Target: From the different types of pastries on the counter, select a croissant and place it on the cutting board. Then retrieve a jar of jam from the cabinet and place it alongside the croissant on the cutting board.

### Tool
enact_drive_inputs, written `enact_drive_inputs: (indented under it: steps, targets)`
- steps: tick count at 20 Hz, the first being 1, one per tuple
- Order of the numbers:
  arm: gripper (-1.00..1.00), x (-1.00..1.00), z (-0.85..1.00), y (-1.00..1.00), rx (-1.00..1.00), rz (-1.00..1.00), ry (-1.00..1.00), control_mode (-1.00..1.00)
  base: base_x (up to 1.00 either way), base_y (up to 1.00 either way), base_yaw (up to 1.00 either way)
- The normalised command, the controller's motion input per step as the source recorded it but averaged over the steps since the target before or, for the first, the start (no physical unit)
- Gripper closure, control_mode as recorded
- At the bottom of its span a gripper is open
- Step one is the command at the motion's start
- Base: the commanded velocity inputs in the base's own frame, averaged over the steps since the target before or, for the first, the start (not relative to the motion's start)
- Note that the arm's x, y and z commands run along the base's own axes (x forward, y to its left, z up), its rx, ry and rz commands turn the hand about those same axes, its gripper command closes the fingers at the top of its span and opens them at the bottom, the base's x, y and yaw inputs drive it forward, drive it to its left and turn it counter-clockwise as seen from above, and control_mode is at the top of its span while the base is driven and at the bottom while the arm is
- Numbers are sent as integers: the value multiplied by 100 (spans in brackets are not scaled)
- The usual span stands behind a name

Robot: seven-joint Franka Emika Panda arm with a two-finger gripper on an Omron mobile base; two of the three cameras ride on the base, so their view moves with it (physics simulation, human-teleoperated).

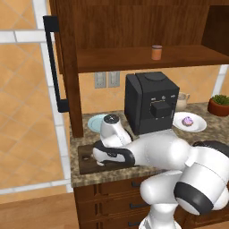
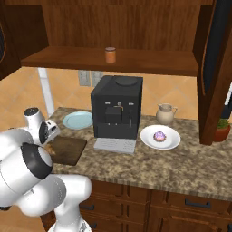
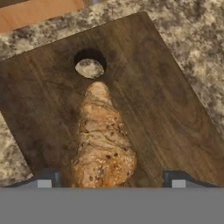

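Two dark finger tips of the end effector (image 3: 109, 183) stand wide apart, one on each side of the croissant (image 3: 103, 142), so it is open and not squeezing anything. That croissant lies flat on the cutting board (image 3: 148, 100), with its thin end pointing at the little hole near the middle of one edge. The board rests on the speckled tabletop (image 2: 181, 163).

So the first half of the job looks done. The jar of jam (image 1: 156, 52) sits up on the shelf of the cabinet (image 1: 134, 58), well above the board, and it has yet to be fetched.

Between the board and the shelf stands a big black coffee machine (image 1: 150, 103), and the arm will likely have to reach up past it. Near it are a light blue plate (image 2: 78, 120), a cream pitcher (image 2: 166, 114) and a pink frosted pastry (image 2: 159, 135) on a white plate (image 2: 147, 138).
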Motion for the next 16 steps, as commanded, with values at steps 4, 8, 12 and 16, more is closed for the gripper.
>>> enact_drive_inputs:
  steps: [4,8,12,16]
  targets:
    - [-100,0,40,-1,0,0,-1,-100,0,0,0]
    - [-100,-21,94,-47,14,-8,-22,-100,0,0,0]
    - [-100,-25,100,-74,23,-21,-28,-100,0,0,0]
    - [-100,-35,98,-55,24,-30,-36,-100,0,0,0]
